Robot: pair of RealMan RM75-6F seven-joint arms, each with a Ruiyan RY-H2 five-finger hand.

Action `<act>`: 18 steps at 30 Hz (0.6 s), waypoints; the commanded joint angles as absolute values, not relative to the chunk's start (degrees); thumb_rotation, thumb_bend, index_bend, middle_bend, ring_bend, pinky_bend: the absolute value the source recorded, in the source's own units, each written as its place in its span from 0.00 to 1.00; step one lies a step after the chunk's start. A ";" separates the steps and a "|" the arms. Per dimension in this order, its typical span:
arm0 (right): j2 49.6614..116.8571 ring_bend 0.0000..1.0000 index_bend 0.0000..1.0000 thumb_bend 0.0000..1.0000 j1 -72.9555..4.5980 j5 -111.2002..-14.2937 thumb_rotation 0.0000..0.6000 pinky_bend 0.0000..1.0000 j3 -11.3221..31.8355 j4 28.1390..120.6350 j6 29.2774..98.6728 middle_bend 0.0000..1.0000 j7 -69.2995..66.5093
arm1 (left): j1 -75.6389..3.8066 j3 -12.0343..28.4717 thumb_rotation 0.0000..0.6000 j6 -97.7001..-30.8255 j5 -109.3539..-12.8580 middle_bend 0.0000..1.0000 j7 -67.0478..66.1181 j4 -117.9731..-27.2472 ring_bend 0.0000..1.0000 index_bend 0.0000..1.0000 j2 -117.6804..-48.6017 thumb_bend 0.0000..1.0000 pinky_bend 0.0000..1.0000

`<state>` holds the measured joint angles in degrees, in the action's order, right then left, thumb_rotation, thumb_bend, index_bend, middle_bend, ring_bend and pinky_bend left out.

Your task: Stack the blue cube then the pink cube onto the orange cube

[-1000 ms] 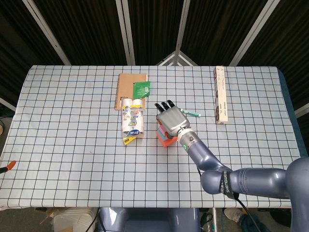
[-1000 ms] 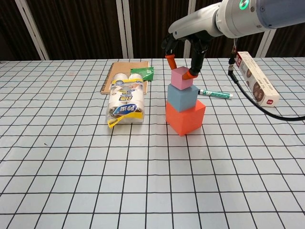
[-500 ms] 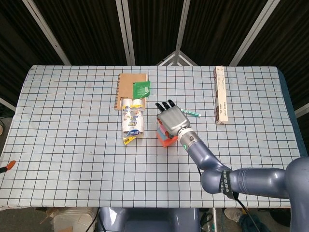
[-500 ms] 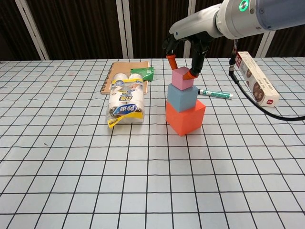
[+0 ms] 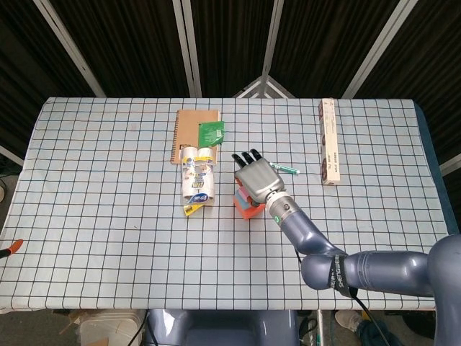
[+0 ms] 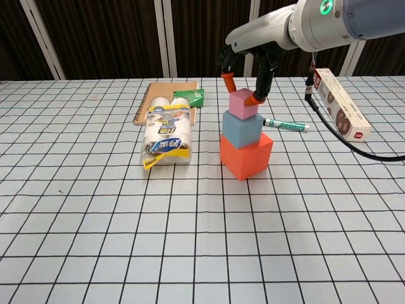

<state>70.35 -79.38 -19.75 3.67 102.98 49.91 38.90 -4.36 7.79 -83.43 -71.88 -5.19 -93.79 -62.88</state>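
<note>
1. Since the blue cube sits on the orange cube and the pink cube on top, both stacking steps are judged done.
2. The pink cube is pinched between orange-tipped fingertips of the right hand, seen in the chest view.
3. Only release and withdrawal are judged left.
4. Only a finger of the left hand is seen.

Three-cube stack mid-desk, right hand directly above it. Roll pack left of stack; notebook behind pack, sachet on its right edge. Pen right of stack; long box further right.
</note>
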 commanded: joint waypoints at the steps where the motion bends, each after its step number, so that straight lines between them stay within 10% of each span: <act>1: 70.38 0.01 0.47 0.37 -79.33 -19.82 1.00 0.00 3.69 102.97 49.97 0.00 38.91 | -4.36 7.78 1.00 -83.44 -71.93 0.00 -5.19 -93.78 0.00 0.08 -62.89 0.12 0.00; 18: 70.15 0.01 0.42 0.36 -79.25 -19.89 1.00 0.00 3.48 103.24 49.33 0.00 39.12 | -4.32 7.84 1.00 -83.59 -71.94 0.00 -5.21 -93.76 0.00 0.08 -62.95 0.12 0.00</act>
